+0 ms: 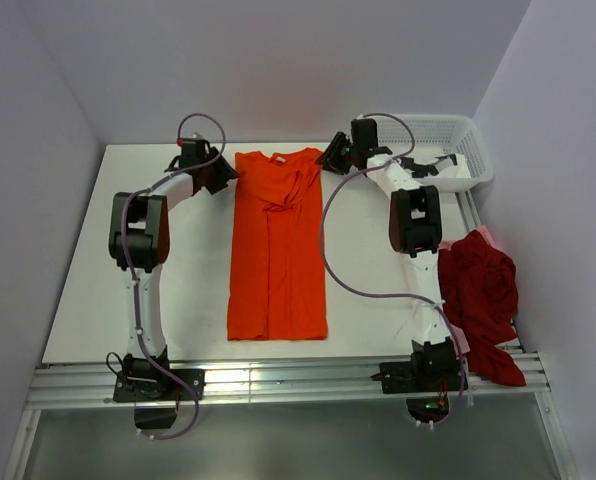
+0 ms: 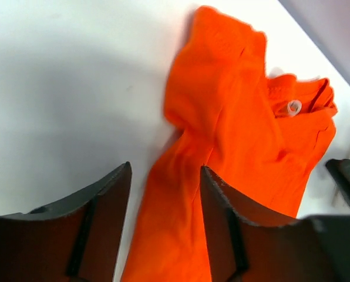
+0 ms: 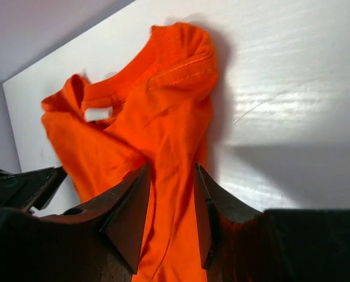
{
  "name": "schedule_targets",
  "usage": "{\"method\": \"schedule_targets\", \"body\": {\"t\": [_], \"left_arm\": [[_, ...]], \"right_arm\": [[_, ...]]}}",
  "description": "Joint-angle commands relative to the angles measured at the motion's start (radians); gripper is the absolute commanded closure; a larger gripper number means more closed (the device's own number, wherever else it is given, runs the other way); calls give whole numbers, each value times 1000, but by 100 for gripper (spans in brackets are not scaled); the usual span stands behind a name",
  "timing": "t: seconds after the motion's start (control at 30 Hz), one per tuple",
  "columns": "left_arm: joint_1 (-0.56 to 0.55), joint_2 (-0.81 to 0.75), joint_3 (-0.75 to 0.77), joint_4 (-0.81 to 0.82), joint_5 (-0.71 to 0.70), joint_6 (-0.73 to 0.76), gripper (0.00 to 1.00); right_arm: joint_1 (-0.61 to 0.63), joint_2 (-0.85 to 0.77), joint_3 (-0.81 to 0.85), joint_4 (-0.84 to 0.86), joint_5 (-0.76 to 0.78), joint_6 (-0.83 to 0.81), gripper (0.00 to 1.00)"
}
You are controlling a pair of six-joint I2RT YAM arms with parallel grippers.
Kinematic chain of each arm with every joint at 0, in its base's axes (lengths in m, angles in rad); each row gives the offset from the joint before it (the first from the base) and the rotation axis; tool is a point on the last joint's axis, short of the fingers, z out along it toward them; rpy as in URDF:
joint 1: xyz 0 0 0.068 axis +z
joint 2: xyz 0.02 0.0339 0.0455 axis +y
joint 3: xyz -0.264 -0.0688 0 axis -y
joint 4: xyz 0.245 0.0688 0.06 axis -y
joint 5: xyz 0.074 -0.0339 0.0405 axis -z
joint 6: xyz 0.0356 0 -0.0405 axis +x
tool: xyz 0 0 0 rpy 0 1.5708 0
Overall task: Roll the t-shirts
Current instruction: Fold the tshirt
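The left tool (image 1: 218,172) and right tool (image 1: 330,156) stand open and empty, flanking the orange shirt (image 1: 278,250) at its collar end. Both should pinch matching corners so the roll starts straight.

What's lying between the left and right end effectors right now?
The collar end of the orange t-shirt, in the top view; left end effector and right end effector flank it.

T-shirt (image 1: 278,250) mid table (image 1: 128,300), L gripper (image 1: 222,174) + R gripper (image 1: 329,156) at far corners; shirt heap (image 1: 478,290) R edge; basket (image 1: 463,132) far-R.
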Motion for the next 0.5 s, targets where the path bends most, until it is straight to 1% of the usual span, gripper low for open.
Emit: {"method": "schedule_targets", "body": {"t": [0.0,0.03,0.07,0.1,0.17,0.2,0.23,0.27,0.3,0.33,0.37,0.4,0.43,0.47], "left_arm": [[16,-176,-68,-36,-49,25,42],[16,-231,-91,-42,-56,25,40],[16,-261,-137,-48,-68,25,37],[16,-314,-160,-54,-80,28,28],[16,-373,-234,-96,-103,28,18],[16,-434,-266,-100,-111,28,13],[16,-468,-300,-93,-111,30,11],[16,-503,-372,-90,-115,28,9],[16,-537,-409,-87,-114,27,7],[16,-601,-444,-83,-105,22,7],[14,-635,-514,-77,-94,21,7],[13,-666,-551,-74,-85,19,9],[8,-728,-588,-74,-79,18,11],[-12,-761,-657,-89,-85,19,13]], "right_arm": [[11,-202,-42,17,-38,-23,57],[16,-234,-68,17,-31,-39,57],[22,-293,-131,20,-22,-49,57],[34,-332,-168,32,-13,-60,57],[48,-393,-273,40,16,-86,58],[56,-457,-304,31,28,-100,58],[77,-485,-335,20,47,-127,58],[88,-520,-399,13,82,-140,58],[100,-550,-436,10,97,-148,58],[113,-615,-479,14,108,-158,58],[133,-649,-566,17,129,-160,57],[143,-683,-616,34,134,-161,57],[153,-756,-666,42,139,-166,57],[171,-789,-761,46,149,-169,57]]}}
